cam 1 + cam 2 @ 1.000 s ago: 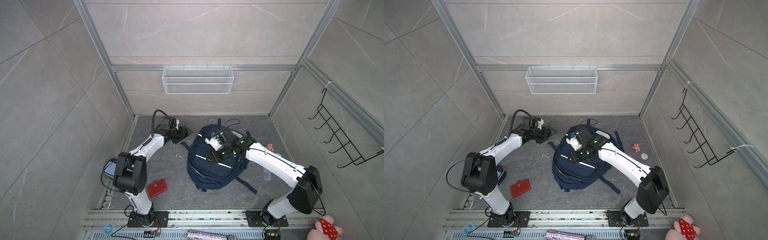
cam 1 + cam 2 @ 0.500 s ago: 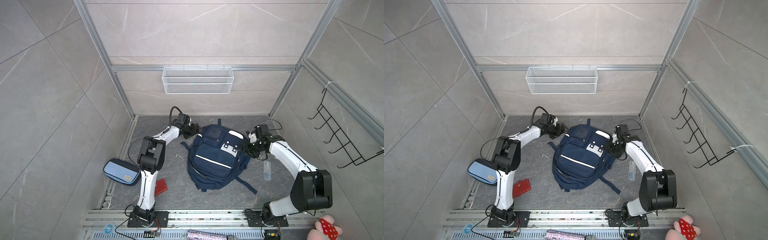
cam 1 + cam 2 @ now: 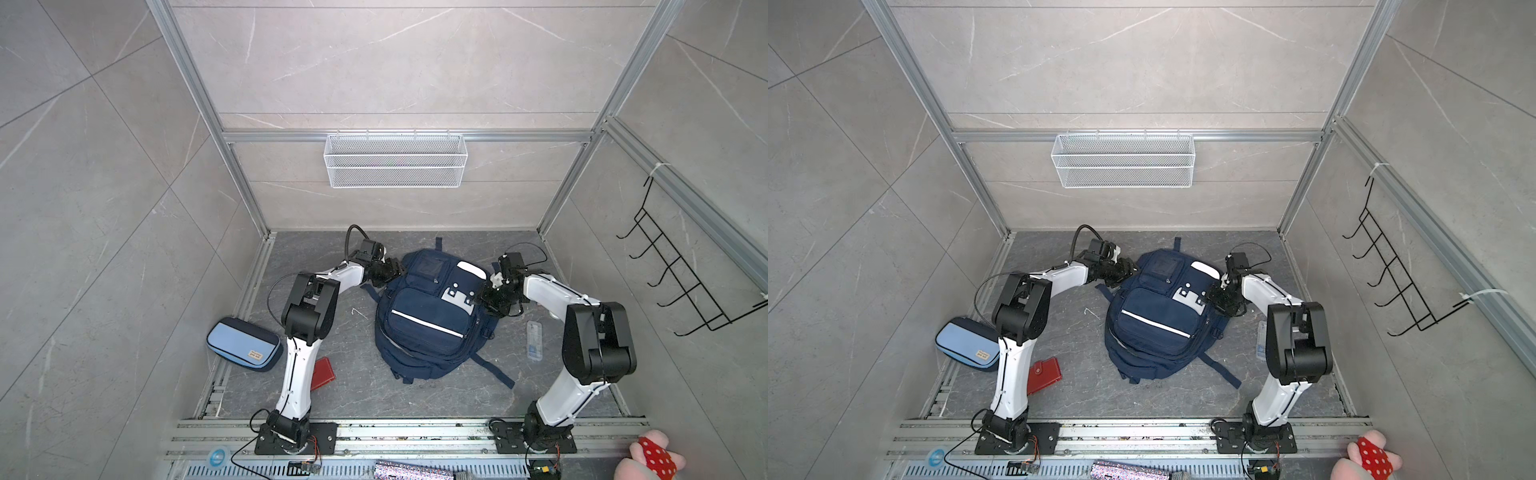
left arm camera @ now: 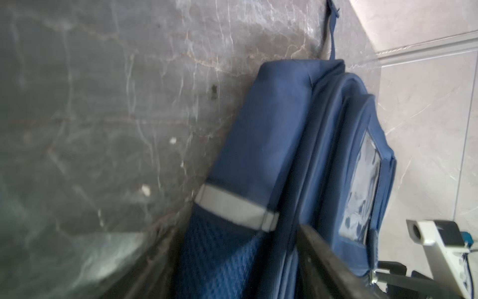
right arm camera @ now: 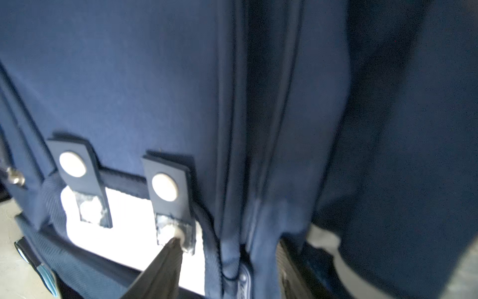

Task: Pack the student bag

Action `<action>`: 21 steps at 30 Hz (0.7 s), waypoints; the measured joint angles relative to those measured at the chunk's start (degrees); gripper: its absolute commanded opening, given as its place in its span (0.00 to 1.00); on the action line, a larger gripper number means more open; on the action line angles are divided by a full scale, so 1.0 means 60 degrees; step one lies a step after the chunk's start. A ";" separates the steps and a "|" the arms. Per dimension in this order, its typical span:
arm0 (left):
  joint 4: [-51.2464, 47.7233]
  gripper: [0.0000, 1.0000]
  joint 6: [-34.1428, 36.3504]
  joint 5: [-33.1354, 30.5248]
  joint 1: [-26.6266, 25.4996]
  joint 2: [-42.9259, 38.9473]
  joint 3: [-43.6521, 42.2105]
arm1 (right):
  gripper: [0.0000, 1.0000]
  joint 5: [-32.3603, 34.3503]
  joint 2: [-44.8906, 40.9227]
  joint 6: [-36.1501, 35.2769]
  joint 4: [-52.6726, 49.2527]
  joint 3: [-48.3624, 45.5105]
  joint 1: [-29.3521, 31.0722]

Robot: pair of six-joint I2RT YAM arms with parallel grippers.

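Both pairs of jaws stand apart. The right gripper (image 3: 493, 298) straddles a zip seam on one side of the student bag (image 3: 428, 328), and the left gripper (image 3: 388, 269) brackets its opposite upper edge. Neither visibly pinches. The bag lies front-up on the floor (image 3: 374, 399) between the arms. Its soft, bulky fabric will likely sag, so the zip pull (image 5: 243, 278) or the far carry loop (image 3: 438, 243) looks the firmest hold.

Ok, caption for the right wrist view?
Right hand astride a zip on the student bag, one fingertip at a snap tab.

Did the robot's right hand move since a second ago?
Yes. The right hand slid right in the top views, from over the middle of the bag to its right edge, past the right end of the wall basket.
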 measured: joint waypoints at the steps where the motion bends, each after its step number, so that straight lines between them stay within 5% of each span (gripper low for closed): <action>1: 0.0142 0.67 -0.0047 -0.0022 -0.0018 -0.0138 -0.0262 | 0.60 0.0004 0.0157 -0.0069 -0.0062 0.0200 -0.0007; 12: 0.1249 0.52 -0.0998 -0.1749 -0.0707 -0.2324 -0.3493 | 0.61 0.0452 0.2619 -0.1053 -0.0517 0.3508 0.0492; 21: 0.2004 0.70 -0.3126 -0.3512 -0.3177 -0.4411 -0.6419 | 0.59 0.1552 0.5767 -0.1880 -0.1585 0.8677 0.2124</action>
